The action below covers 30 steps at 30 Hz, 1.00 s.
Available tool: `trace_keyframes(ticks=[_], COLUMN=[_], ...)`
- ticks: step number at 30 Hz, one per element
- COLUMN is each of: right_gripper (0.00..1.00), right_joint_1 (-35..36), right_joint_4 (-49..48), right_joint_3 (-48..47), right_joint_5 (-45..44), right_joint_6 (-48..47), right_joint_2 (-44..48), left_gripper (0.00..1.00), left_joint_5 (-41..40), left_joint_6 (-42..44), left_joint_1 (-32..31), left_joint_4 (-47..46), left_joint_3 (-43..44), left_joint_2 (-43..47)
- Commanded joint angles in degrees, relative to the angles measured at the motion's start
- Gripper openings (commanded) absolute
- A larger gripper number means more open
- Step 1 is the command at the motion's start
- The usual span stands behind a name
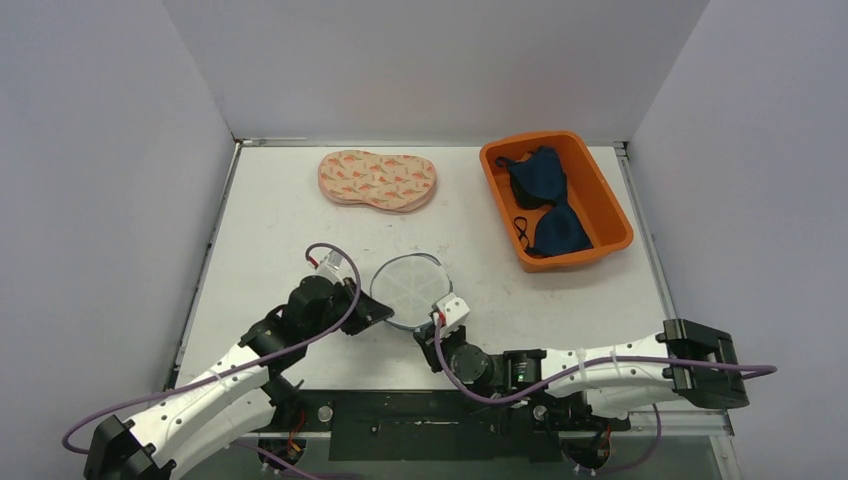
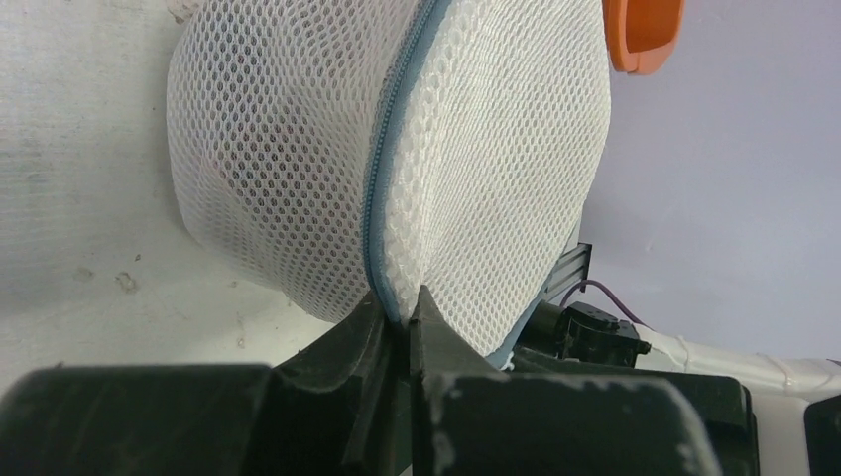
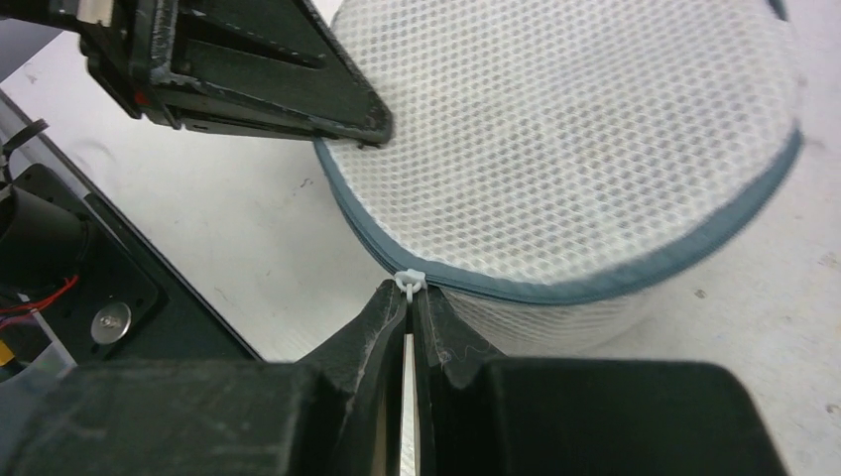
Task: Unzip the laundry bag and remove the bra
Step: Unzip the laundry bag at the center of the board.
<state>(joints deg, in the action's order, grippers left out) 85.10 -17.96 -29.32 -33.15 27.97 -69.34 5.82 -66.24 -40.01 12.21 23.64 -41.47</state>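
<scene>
Left pincer (image 2: 405, 303), right pincer (image 3: 410, 294) tight on laundry bag (image 3: 575, 129)

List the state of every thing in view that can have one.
laundry bag: zipped shut, held above the table.
zipper: closed where visible.
zipper pull: pinched at the tips of the right end effector.
left end effector: shut on the laundry bag at its seam.
right end effector: shut on the zipper pull.
orange bin: holds a dark blue bra.
pink pad: lying flat, untouched.
</scene>
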Motion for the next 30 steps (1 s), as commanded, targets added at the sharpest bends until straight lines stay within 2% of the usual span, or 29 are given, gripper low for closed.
trace_keyframes(ticks=[1, 7, 12, 14, 17, 21, 23, 30], right_gripper=[0.05, 0.05, 0.05, 0.05, 0.05, 0.05, 0.05, 0.05], right_joint_1=[-1.2, -1.0, 4.6, 5.9, 6.4, 6.1, 5.6, 0.9], right_joint_4=[5.3, 9.9, 10.4, 9.2, 5.8, 0.2, -1.9, -7.6], right_joint_3=[2.3, 3.7, 2.8, 2.3, 2.4, 2.2, 1.1, -3.1], right_joint_5=[-5.8, -7.4, -10.9, -11.1, -10.5, -8.6, -7.1, 1.6], right_joint_6=[2.4, 1.7, 1.0, 1.3, 1.9, 1.4, 0.5, -2.5], right_joint_2=[6.0, 13.0, 13.1, 11.2, 8.3, 4.6, 2.6, -4.4], left_gripper=[0.00, 0.02, 0.08, 0.16, 0.54, 0.88, 0.97, 0.96], left_joint_5=[-1.1, 4.0, 11.4, 13.5, 14.7, 11.4, 8.4, 0.0], left_joint_6=[3.8, 7.4, 12.7, 14.7, 15.7, 15.6, 16.2, 15.0], left_joint_1=[1.0, 2.2, 3.2, 3.3, 3.7, 4.0, 4.0, 4.1], left_joint_4=[-1.5, -5.1, -8.2, -8.4, -7.3, -1.7, 3.7, 23.4], left_joint_3=[2.9, 4.8, 12.2, 15.9, 18.9, 17.6, 16.6, 10.6], left_joint_2=[-0.7, -3.7, -13.4, -18.5, -23.1, -19.5, -15.3, 3.0])
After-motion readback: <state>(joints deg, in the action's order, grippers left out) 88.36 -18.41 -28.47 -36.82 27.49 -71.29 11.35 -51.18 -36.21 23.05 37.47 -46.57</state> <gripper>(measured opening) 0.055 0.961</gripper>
